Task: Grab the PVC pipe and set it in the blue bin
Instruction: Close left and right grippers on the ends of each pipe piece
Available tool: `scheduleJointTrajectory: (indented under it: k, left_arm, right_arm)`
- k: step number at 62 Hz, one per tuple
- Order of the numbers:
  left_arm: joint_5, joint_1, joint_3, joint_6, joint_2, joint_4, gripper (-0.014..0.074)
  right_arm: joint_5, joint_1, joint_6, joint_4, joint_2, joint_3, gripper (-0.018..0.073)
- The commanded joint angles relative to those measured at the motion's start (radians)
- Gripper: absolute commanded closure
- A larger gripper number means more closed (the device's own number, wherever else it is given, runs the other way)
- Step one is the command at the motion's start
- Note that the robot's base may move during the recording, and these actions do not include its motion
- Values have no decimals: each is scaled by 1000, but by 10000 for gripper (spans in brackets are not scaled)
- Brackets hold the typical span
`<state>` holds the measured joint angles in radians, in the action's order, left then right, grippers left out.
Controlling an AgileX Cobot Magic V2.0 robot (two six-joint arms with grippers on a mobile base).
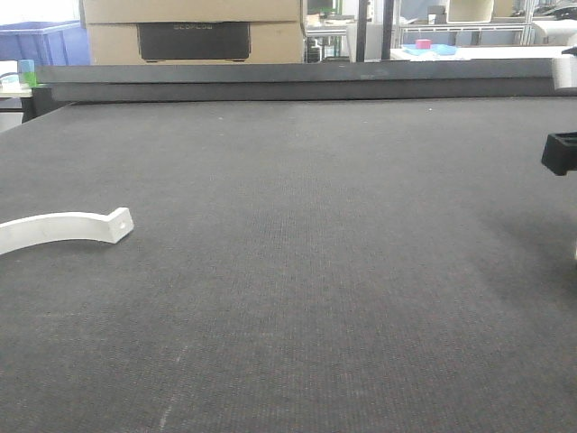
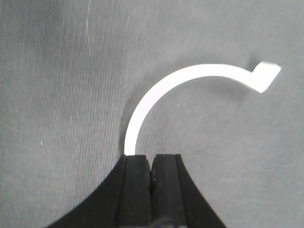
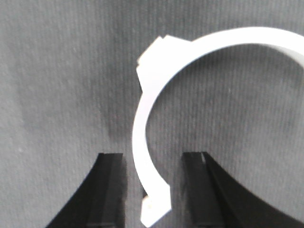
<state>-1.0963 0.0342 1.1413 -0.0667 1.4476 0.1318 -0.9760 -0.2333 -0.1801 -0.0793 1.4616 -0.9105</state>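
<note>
Left pincer closed; right pincer spread apart, straddling a curved white strip.

Curved white strips x2: left strip, right strip. Claws x2: left claw, right claw. Cardboard boxes x2. 1 ea.: blue bin, table, pipe.

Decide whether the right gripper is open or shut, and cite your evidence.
Open: the right gripper shows its black fingers apart, with a curved white strip lying between them.
</note>
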Motion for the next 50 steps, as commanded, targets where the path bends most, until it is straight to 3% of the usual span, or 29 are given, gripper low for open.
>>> scheduleJointTrajectory:
  k: [1,45,50]
  left_arm:
    - [17,3,-27,3,-1,13,707]
    - [39,3,-62,3,-1,21,707]
    - [40,3,-62,3,-1,21,707]
  right_arm:
    - [24,0,-2,-2,-1,2,392]
    - [75,0,-2,-8,100,2,400]
    - [78,0,-2,-8,100,2,449]
